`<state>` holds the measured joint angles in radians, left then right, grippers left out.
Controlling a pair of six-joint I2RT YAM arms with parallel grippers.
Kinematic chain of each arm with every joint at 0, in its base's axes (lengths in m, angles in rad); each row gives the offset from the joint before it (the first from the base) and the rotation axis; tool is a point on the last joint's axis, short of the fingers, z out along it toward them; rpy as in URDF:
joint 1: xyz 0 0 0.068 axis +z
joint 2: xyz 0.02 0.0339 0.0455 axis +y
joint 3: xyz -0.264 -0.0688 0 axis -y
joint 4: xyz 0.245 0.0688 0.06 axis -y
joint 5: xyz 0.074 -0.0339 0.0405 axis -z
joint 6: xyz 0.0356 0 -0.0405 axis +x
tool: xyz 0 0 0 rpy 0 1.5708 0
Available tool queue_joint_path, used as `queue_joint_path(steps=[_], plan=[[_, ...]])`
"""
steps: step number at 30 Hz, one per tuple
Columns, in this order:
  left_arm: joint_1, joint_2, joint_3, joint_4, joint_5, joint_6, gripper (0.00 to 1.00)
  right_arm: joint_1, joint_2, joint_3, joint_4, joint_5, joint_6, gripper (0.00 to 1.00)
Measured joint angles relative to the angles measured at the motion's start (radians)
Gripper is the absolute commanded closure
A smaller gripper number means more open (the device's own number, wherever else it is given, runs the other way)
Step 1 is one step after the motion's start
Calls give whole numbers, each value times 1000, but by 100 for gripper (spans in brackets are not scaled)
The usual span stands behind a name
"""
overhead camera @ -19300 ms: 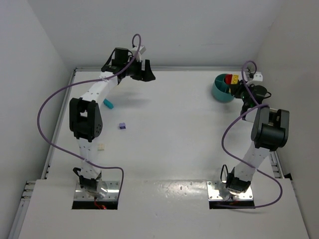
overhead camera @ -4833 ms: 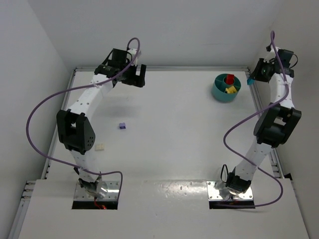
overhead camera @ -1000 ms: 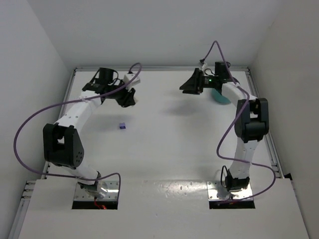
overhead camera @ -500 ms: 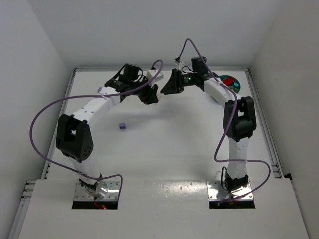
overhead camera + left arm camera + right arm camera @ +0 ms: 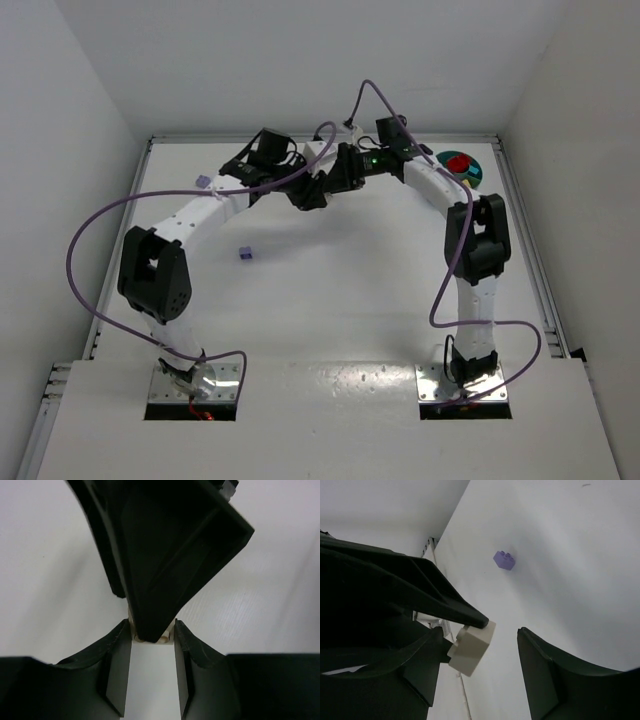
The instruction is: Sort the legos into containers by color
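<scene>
left fingers (image 5: 116, 662): clamped on the cream brick (image 5: 150, 680), one pad on each side, smooth end poking out past the tips
right fingers (image 5: 547, 680): spread apart, straddling that same brick; one tip sits right at its stud end, the other stands clear with a gap, no squeeze
left gripper (image 5: 306, 192): nose to nose with the right gripper (image 5: 343, 172), raised over the worktop (image 5: 330, 300) near the middle of its far edge
cream brick: off the worktop, in the air between the two grippers
purple brick (image 5: 245, 253): flat on the worktop, left of the middle, well apart from both grippers
teal dish (image 5: 470, 172): far right corner of the worktop, red brick (image 5: 459, 162) in one compartment, other compartments too small to read
</scene>
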<state>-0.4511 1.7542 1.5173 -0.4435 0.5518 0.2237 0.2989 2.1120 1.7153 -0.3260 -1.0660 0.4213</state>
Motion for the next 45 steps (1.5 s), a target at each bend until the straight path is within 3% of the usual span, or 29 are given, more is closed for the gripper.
queue_joint_path(steps=[12, 13, 14, 17, 20, 23, 27, 29, 37, 45], plan=[[-14, 0, 0, 26, -26, 0, 72, 20, 1, 4, -17, -5, -28, 63], [-15, 0, 0, 27, -30, 0, 72, 20, 1, 5, -19, -2, -31, 67], [-15, 0, 0, 27, -37, 0, 71, 20, 1, 6, -20, 2, -35, 77], [-21, 0, -1, 27, -60, 0, 55, 19, 1, 6, -33, 24, -33, 94], [-28, 2, -2, 34, -88, -19, 39, 14, 0, 6, -45, 46, -57, 100], [-20, 2, -2, 44, -134, -47, 27, 3, 0, 18, -105, 120, -130, 100], [-19, 2, -2, 49, -199, -93, 19, -29, 0, 104, -194, 298, -248, 100], [-19, 2, -2, 50, -225, -109, 0, -55, 0, 166, -212, 400, -293, 100], [-19, 2, -2, 59, -343, -196, 0, -203, 18, 338, -216, 806, -388, 100], [-19, 38, -2, 42, -362, -220, 0, -305, 129, 464, -207, 988, -423, 100]])
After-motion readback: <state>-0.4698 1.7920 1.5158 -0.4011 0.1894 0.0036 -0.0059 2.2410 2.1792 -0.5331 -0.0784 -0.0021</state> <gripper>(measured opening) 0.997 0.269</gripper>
